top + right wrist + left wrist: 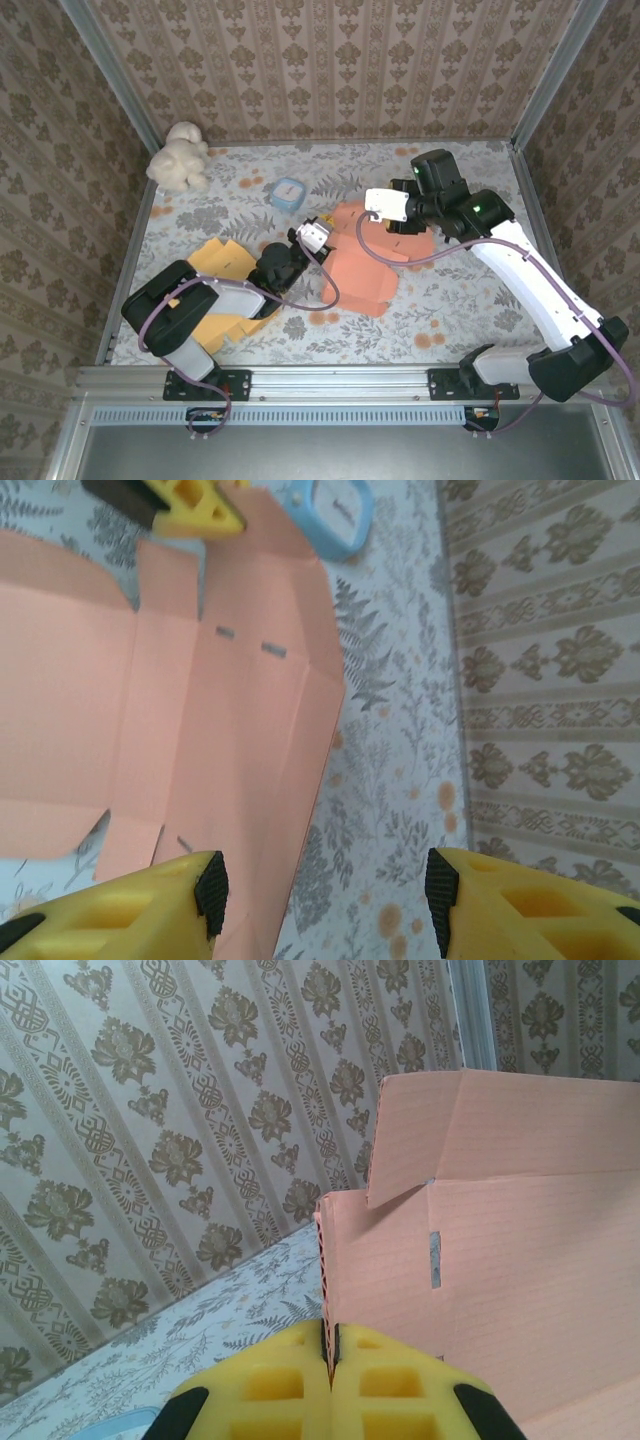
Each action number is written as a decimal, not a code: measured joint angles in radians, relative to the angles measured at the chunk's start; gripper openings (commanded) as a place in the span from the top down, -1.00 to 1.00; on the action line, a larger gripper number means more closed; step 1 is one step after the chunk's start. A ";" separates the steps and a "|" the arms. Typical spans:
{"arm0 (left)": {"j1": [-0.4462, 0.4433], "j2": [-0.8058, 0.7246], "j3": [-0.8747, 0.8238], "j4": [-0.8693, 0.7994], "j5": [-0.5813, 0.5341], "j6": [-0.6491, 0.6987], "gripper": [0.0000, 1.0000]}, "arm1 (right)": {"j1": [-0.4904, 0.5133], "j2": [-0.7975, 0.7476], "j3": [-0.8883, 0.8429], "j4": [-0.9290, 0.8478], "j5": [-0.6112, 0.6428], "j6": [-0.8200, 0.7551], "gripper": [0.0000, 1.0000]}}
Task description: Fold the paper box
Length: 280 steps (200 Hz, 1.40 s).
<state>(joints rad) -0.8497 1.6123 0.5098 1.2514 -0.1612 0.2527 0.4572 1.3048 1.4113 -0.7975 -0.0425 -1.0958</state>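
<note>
Paper box spread out mid-desk, left end effector pinched on it, right one open over its edge.

Top external: the salmon paper box (372,262) lies unfolded in the middle of the floral desk (460,320). The left end effector (316,240) meets its left edge and the right end effector (372,210) sits over its far part. Yellow cardboard (222,262) lies under the left arm, with a blue clock (288,192) and a plush toy (178,155) farther back. Left wrist: the left end effector (330,1345) is clamped tight on the edge of a raised box panel. Right wrist: the right end effector (325,890) stands well apart, gripping nothing, with the box's edge passing below the gap.
</note>
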 measured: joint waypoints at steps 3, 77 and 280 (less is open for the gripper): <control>0.000 0.000 -0.001 0.000 0.000 0.001 1.00 | -0.005 0.003 0.000 -0.006 -0.001 -0.004 -0.16; -0.001 -0.038 -0.025 0.011 0.007 0.002 1.00 | -0.098 0.043 -0.008 -0.054 -0.048 -0.031 -0.09; -0.002 -0.073 -0.040 0.013 0.032 -0.015 1.00 | -0.186 0.126 -0.159 0.068 -0.178 0.005 0.64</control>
<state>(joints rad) -0.8513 1.5394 0.4702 1.2648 -0.1291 0.2375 0.2710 1.4303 1.2526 -0.7300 -0.2203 -1.0908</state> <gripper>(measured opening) 0.048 0.207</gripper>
